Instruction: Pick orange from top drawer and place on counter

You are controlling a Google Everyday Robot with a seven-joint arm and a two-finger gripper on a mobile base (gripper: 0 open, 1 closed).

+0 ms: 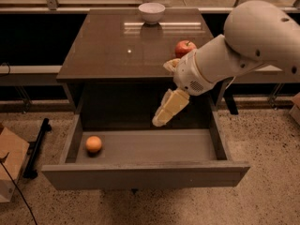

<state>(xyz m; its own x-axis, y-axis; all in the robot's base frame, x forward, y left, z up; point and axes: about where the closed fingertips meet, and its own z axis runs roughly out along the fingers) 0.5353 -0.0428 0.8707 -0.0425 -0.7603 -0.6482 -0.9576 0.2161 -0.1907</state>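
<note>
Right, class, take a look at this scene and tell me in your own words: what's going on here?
A one-armed robot is after an orange that lies in the left end of the open top drawer. Its hand hangs above the middle of the drawer, pointing down and well apart from the orange, so nothing has been picked up yet. On the counter above stand a red apple near the right edge and a white bowl at the back.
</note>
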